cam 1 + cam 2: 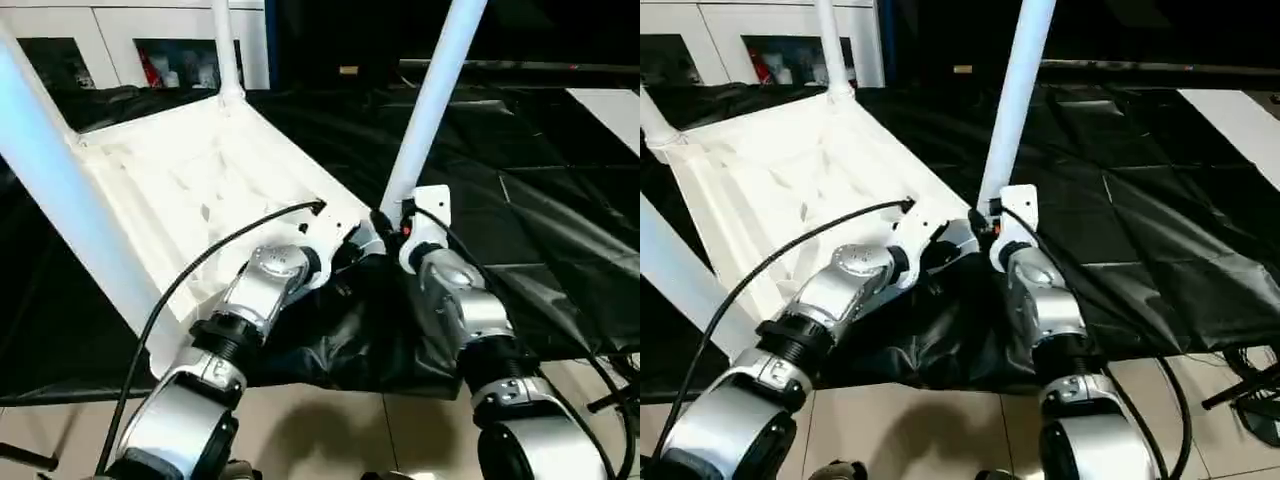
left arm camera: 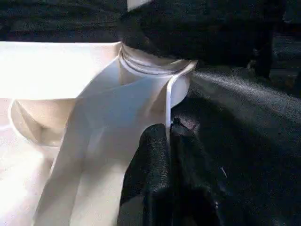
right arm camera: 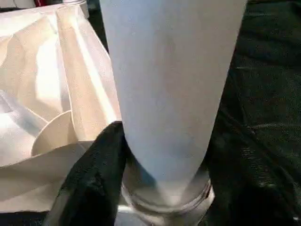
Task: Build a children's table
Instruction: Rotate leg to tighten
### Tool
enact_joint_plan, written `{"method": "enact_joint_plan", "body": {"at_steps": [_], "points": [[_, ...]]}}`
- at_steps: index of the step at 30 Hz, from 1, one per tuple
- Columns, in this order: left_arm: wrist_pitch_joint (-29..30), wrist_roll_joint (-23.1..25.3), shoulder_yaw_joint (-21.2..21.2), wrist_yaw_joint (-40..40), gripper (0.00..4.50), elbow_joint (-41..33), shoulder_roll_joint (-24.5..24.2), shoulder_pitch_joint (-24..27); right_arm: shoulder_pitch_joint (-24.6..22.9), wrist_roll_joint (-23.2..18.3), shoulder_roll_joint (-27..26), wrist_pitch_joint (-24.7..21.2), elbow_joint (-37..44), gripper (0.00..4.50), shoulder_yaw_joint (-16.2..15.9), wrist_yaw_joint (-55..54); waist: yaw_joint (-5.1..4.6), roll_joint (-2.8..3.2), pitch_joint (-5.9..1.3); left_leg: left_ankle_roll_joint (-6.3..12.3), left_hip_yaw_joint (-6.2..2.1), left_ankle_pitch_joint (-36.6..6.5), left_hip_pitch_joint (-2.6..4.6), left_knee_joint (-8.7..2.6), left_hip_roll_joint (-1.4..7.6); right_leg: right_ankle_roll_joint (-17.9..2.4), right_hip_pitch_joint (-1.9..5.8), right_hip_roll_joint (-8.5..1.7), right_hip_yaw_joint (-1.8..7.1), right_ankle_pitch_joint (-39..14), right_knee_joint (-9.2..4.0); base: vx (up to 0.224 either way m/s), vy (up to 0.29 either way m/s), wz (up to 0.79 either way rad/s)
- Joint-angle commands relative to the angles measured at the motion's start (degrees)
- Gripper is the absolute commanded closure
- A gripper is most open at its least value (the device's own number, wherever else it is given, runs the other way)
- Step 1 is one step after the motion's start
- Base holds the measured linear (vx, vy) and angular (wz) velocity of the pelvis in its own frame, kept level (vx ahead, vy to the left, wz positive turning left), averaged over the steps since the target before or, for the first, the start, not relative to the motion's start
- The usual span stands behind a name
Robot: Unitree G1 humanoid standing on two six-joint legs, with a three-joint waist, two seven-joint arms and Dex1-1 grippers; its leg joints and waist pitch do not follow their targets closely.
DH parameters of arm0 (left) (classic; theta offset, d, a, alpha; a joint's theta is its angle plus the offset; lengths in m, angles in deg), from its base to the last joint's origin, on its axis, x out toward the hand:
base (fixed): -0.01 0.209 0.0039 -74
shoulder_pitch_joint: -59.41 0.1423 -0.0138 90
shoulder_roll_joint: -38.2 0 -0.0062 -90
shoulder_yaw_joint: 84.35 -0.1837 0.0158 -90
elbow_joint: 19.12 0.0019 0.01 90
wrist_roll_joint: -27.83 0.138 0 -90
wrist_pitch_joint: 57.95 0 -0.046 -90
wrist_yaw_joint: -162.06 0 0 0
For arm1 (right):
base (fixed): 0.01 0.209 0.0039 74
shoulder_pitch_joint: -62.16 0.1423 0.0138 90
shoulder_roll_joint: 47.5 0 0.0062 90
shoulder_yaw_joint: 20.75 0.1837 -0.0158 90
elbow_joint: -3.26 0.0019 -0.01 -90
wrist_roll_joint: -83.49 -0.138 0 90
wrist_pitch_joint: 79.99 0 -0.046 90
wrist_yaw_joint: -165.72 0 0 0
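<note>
The white tabletop point(image 1: 190, 190) lies upside down on black cloth, ribbed underside up. Legs stand in its far corner point(image 1: 226, 50) and near left corner point(image 1: 50, 170). A third leg point(image 1: 432, 110) rises from the near right corner socket point(image 3: 164, 207). My right gripper point(image 3: 164, 155) grips this leg just above the socket, one black finger point(image 3: 94, 179) on each side. My left gripper point(image 2: 169, 141) is shut on the tabletop's thin rim point(image 2: 168, 101) beside that same socket. In the head views both grippers point(image 1: 345, 245) point(image 1: 392, 225) meet at this corner.
A black cloth point(image 1: 520, 200) covers the work surface, bunched up under my wrists. A white cabinet point(image 1: 120, 40) stands at the back left, a white panel point(image 1: 610, 110) at the back right. Tiled floor point(image 1: 330, 430) and cables point(image 1: 610, 380) lie near me.
</note>
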Motion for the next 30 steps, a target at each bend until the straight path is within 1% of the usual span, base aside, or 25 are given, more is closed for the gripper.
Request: {"method": "enact_joint_plan", "body": {"at_steps": [1,2,3,4,5,6,7,8,9,10,11,12,13,14,15,16,17,18,19,20,22,25,26,27,30], "points": [[-2.1,0.4,-1.1,-1.5,4.50,1.1,-0.3,-0.2,-1.6,-0.4,-1.1,-1.3,-2.1,1.62,-2.2,3.3,0.02,0.21,-2.91,0.40,-0.06,-18.5,0.64,-4.08,0.67,-8.4,2.50,-2.37,1.96,-19.5,-5.08,0.000,0.000,0.00],[-2.3,0.4,-1.1,-1.8,4.50,1.1,-0.4,-0.2,-1.6,-0.4,-1.1,-1.2,-2.0,1.50,-2.2,3.5,-0.04,0.08,-2.90,0.44,-0.05,-18.9,0.65,-4.08,0.70,-8.3,2.44,-2.43,1.99,-19.8,-5.17,0.000,0.000,0.00],[-2.8,0.3,-1.3,-2.8,4.50,1.0,-0.8,-0.1,-1.9,-0.5,-0.5,-0.7,-1.3,1.41,-2.3,4.7,-0.03,0.12,-2.92,0.46,-0.05,-18.7,0.62,-4.09,0.71,-8.4,2.45,-2.45,2.00,-19.5,-5.16,0.000,0.000,0.00],[-3.7,0.3,-1.8,-4.7,4.50,0.8,-1.6,0.2,-2.8,-1.1,0.7,-0.7,0.9,1.41,-2.6,8.0,0.03,0.43,-2.92,0.51,-0.08,-18.7,0.67,-4.09,0.70,-8.5,2.45,-2.40,1.99,-19.2,-5.14,0.000,0.000,0.00],[-4.1,0.3,-2.0,-5.7,4.50,0.7,-2.0,0.4,-3.5,-1.5,1.6,-1.0,2.4,1.41,-2.9,10.0,0.10,0.37,-2.91,0.83,0.01,-18.6,0.74,-4.00,0.70,-8.6,2.49,-2.30,2.00,-18.3,-5.24,0.000,0.000,0.00],[-4.1,0.3,-2.3,-7.2,4.50,0.6,-2.8,0.6,-5.2,-2.1,3.6,-1.8,6.0,1.41,-4.0,14.3,0.15,0.22,-2.89,1.11,0.02,-18.2,0.66,-3.99,0.71,-8.6,2.66,-2.19,2.00,-17.5,-5.11,0.000,0.000,0.00],[-4.6,0.3,-2.5,-8.1,4.50,0.6,-3.3,0.6,-6.3,-2.5,4.8,-2.3,8.0,1.41,-4.5,16.5,0.49,0.19,-2.98,1.80,0.09,-16.5,0.54,-3.84,0.75,-8.9,2.86,-2.28,2.10,-15.4,-4.87,0.000,0.000,0.00],[-7.2,0.2,-3.3,-11.7,4.50,0.9,-4.7,0.8,-9.8,-4.1,8.7,-4.1,14.3,1.41,-6.1,22.9,0.65,0.07,-2.92,2.21,0.06,-15.9,0.55,-3.88,0.74,-8.9,3.00,-2.22,2.06,-15.0,-4.98,0.000,0.000,0.00],[-8.3,0.2,-3.6,-13.4,4.50,0.9,-5.3,0.9,-11.3,-4.8,10.4,-4.9,16.8,1.41,-6.7,25.3,1.02,0.13,-2.93,3.18,0.13,-15.0,0.64,-3.72,0.83,-9.0,3.03,-2.29,2.11,-13.8,-4.89,0.000,0.000,0.00],[-10.5,-0.1,-4.2,-16.1,4.50,0.6,-6.2,1.3,-13.4,-6.0,12.7,-5.9,20.2,1.41,-7.1,28.4,1.21,0.08,-2.87,3.66,0.11,-14.8,0.61,-3.71,0.84,-8.9,3.11,-2.22,2.11,-13.5,-4.95,0.000,0.000,0.00],[-12.0,-0.2,-4.7,-17.9,4.50,0.3,-6.8,1.5,-14.8,-6.7,14.2,-6.5,22.4,1.41,-7.3,30.3,1.32,0.05,-2.98,4.32,0.03,-14.0,0.37,-3.66,0.93,-9.4,3.29,-2.39,2.11,-12.4,-4.64,0.000,0.000,0.00],[-12.5,-0.9,-5.1,-21.3,4.50,-0.3,-8.0,2.0,-17.5,-8.0,17.2,-7.7,26.1,1.41,-7.3,33.4,1.37,0.09,-3.05,4.32,0.02,-13.5,0.22,-3.67,0.99,-9.6,3.32,-2.49,2.10,-11.8,-4.53,0.000,0.000,0.00],[-12.5,-1.1,-5.3,-22.7,4.50,-0.5,-8.6,2.2,-18.6,-8.5,18.6,-8.0,27.6,1.41,-7.1,34.8,1.60,0.05,-3.18,4.75,0.03,-11.8,0.36,-3.41,1.11,-10.8,3.25,-2.46,2.08,-9.0,-4.09,0.000,0.000,0.00],[-12.5,-1.3,-5.5,-23.7,4.50,-0.6,-9.0,2.3,-19.5,-8.9,19.6,-8.2,28.6,1.41,-6.9,35.7,1.59,0.13,-3.24,4.92,0.06,-11.3,0.31,-3.39,1.09,-11.3,3.29,-2.46,2.08,-8.2,-3.99,0.000,0.000,0.00],[-13.5,-1.6,-5.9,-26.6,4.50,-0.9,-10.1,2.6,-21.3,-10.1,21.8,-8.9,30.7,1.41,-6.2,38.1,1.64,0.17,-3.29,4.97,0.07,-11.1,0.33,-3.34,1.13,-12.0,3.25,-2.50,2.02,-7.6,-3.86,0.000,0.000,0.00],[-14.9,-2.0,-6.2,-29.7,4.50,-0.7,-11.5,2.9,-23.6,-11.7,24.7,-9.7,33.3,1.41,-5.0,41.2,1.86,0.12,-3.25,5.37,0.22,-10.8,0.59,-3.18,1.29,-12.9,3.10,-2.46,2.10,-6.2,-3.72,0.000,0.000,0.00],[-15.5,-2.0,-6.2,-30.7,4.50,-0.3,-12.0,2.8,-24.4,-12.2,25.8,-10.1,34.2,1.41,-4.5,42.4,2.07,0.51,-3.17,5.81,0.26,-10.8,0.58,-3.11,1.23,-13.2,3.30,-2.32,2.10,-5.5,-3.82,0.000,0.000,0.00],[-15.5,-2.0,-6.2,-30.7,4.50,-0.3,-12.0,2.8,-24.4,-12.2,25.8,-10.1,34.2,1.41,-4.5,42.4,2.27,0.49,-3.12,5.87,0.29,-10.9,0.74,-3.08,1.36,-13.4,3.18,-2.46,2.15,-5.0,-3.66,0.000,0.000,0.00],[-17.3,-2.0,-6.4,-33.1,4.50,0.9,-13.3,2.5,-26.1,-13.4,28.7,-11.4,36.5,1.41,-3.5,44.7,2.13,0.48,-3.11,5.80,0.18,-10.8,0.34,-3.19,1.18,-13.8,3.47,-2.55,2.01,-5.2,-3.47,0.000,0.000,0.00],[-18.0,-2.0,-6.5,-34.4,4.50,1.4,-13.9,2.2,-26.6,-13.7,29.9,-11.9,37.3,1.41,-3.3,45.5,2.30,0.58,-3.06,5.82,0.35,-12.1,0.78,-3.11,1.30,-13.6,3.21,-2.50,2.12,-6.4,-3.85,0.000,0.000,0.00],[-18.3,-2.1,-6.5,-35.8,4.50,1.8,-14.3,1.9,-26.9,-13.8,30.9,-12.7,37.9,1.41,-3.2,46.1,2.34,0.65,-3.02,5.26,0.23,-12.3,0.65,-3.24,1.24,-13.4,3.36,-2.66,2.05,-7.9,-3.85,0.000,0.000,0.00],[-19.6,-2.2,-6.6,-38.1,4.50,2.1,-14.9,1.5,-26.9,-13.1,32.0,-13.2,37.8,1.41,-3.0,46.0,2.30,0.49,-3.14,4.68,0.28,-12.1,0.62,-3.15,1.23,-13.6,3.43,-2.79,2.06,-8.5,-3.79,0.000,0.000,0.00],[-19.7,-2.2,-6.6,-38.1,4.50,2.1,-15.0,1.4,-26.9,-13.1,32.1,-13.2,37.8,1.41,-2.9,45.9,2.30,0.51,-3.20,4.67,0.31,-11.7,0.71,-3.05,1.26,-13.8,3.31,-2.76,2.06,-7.9,-3.71,0.000,0.000,0.00],[-20.6,-2.1,-6.7,-38.3,4.50,2.5,-15.1,1.2,-26.9,-13.2,32.4,-13.4,38.1,1.41,-2.9,45.4,2.33,0.51,-3.35,4.74,0.30,-11.2,0.74,-2.98,1.28,-14.1,3.38,-2.77,2.05,-7.1,-3.57,0.000,0.000,0.00],[-22.9,-1.4,-6.7,-36.6,4.50,3.5,-15.2,0.8,-27.1,-13.3,32.2,-14.0,39.3,1.41,-3.4,45.0,2.46,0.47,-3.40,5.13,0.29,-10.4,0.72,-2.86,1.27,-14.3,3.43,-2.68,2.00,-5.6,-3.37,0.000,0.000,0.00]]}}
